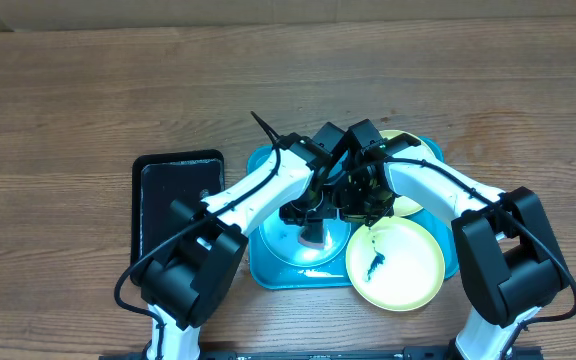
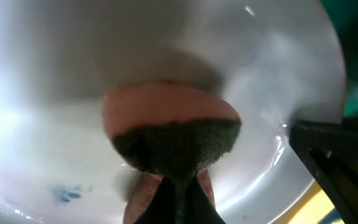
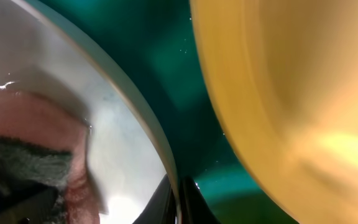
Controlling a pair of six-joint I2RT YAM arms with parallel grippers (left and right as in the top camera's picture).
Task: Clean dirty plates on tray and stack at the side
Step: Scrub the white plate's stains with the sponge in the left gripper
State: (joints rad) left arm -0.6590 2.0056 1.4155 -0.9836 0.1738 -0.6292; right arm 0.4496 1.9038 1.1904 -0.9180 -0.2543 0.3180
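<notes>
Two grippers work the light blue plate [image 2: 278, 68] on the tray [image 1: 260, 268]. The left gripper [image 2: 178, 196], closed on a sponge [image 2: 173, 134], presses down. The right gripper [image 3: 178, 202] pinches the rim, apparently bracing it against scrubbing.

A brown wood-grain bench [image 1: 68, 100] filled the overhead view under even light, a rectangular black tray [image 1: 176, 205] lying flat on its left side.
</notes>
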